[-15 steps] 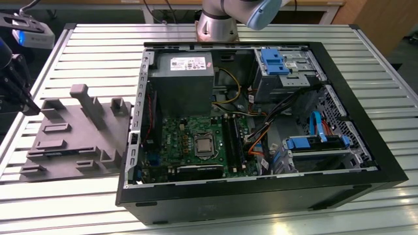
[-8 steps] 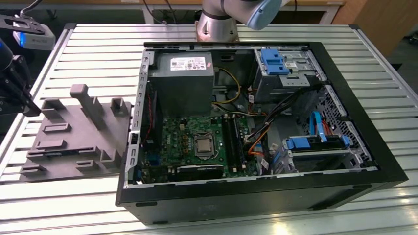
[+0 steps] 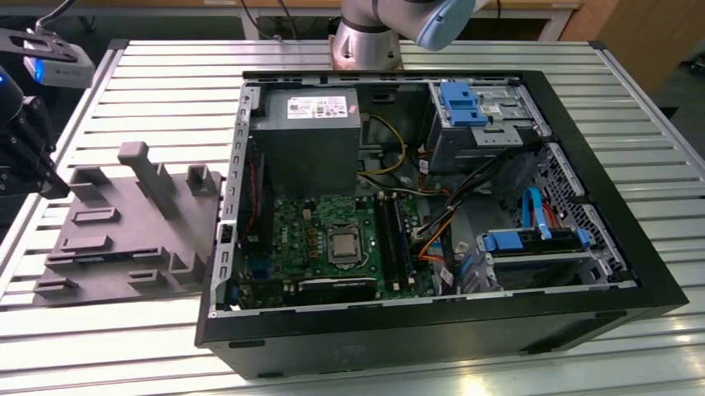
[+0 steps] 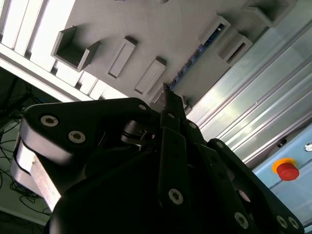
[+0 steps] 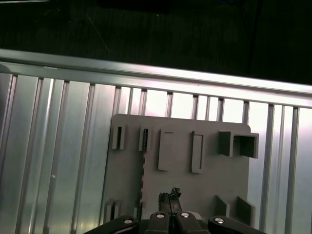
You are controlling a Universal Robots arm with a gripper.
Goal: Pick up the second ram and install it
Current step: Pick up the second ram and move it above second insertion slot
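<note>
Second ram (image 5: 143, 170), a thin flat dark grey-black stick with tiny chips, stands on edge in slotted grey plastic holder plate (image 5: 209, 183) on ribbed aluminium counter (image 5: 58, 161); black gripper (image 5: 169, 196) near it, tips pinched together, empty.

The second ram (image 5: 142, 180), a thin dark stick, is standing on edge in the grey fixture plate (image 5: 209, 180).

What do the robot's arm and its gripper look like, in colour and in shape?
The arm is a silver-grey metal tube with a pale blue round cap at its joint. The gripper is matte black, built of flat linked plates with rounded ends, fastened by small silver screws.
</note>
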